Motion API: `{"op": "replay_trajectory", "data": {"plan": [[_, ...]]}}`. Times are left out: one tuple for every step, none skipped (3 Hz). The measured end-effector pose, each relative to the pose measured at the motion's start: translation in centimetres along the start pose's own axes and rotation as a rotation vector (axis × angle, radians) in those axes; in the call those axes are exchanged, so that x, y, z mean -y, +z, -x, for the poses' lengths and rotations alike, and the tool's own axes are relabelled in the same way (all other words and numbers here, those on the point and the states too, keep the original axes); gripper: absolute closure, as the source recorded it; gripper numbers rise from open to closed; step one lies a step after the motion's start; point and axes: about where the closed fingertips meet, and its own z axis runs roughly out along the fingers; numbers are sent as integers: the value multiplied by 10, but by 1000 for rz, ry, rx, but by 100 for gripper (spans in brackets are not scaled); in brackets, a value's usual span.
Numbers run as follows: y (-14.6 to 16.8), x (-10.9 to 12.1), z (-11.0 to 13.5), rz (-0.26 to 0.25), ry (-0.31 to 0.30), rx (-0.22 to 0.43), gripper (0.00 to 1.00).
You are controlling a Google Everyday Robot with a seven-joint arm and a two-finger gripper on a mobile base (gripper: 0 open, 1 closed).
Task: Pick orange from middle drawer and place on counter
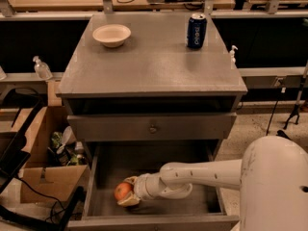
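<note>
The orange lies on the floor of the open middle drawer, at its left front. My gripper reaches in from the right, low inside the drawer, with one finger above the orange and one below it. The fingers touch the fruit on both sides. The grey counter is the cabinet top above.
A white bowl stands at the counter's back left and a blue soda can at its back right. A closed drawer front with a knob overhangs the open drawer. A cardboard box with clutter sits on the floor left.
</note>
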Motion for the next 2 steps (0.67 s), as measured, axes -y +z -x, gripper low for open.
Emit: {"op": "replay_trajectory", "data": {"plan": [[-4, -3, 21, 27, -28, 35, 100], [-86, -32, 101, 91, -40, 163, 100]]}}
